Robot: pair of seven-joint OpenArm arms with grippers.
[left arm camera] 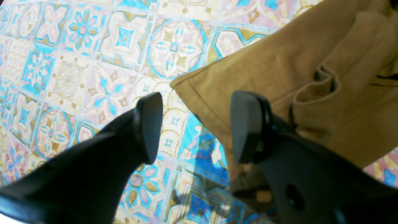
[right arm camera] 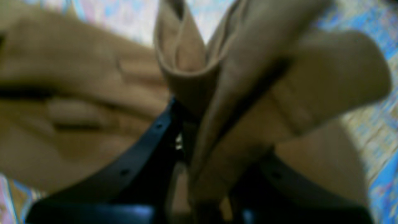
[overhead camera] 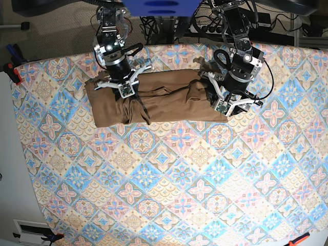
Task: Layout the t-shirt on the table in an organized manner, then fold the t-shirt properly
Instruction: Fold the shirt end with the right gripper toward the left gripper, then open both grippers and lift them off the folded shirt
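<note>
Tan-brown t-shirt (overhead camera: 159,102) bunched into a long wrinkled band across the far part of the desk (overhead camera: 169,184), lying on the pastel tile-pattern cloth (left arm camera: 93,62). Left gripper (left arm camera: 196,127) at the garment's right end in the base view, black fingers (left arm camera: 149,124) spread apart with nothing between them, hovering over a hemmed corner of the shirt and bare patterned cloth; one finger over cloth, the other over the fabric edge. Right gripper (right arm camera: 199,149) at the left part of the shirt in the base view, fingers (right arm camera: 149,146) drawn nearly together and clamped on an upright fold of tan fabric that rises between them in the blurred right wrist view. Creased, rumpled fabric around that pinch. Red clamp (overhead camera: 13,72) on the desk's far-left edge.
</note>
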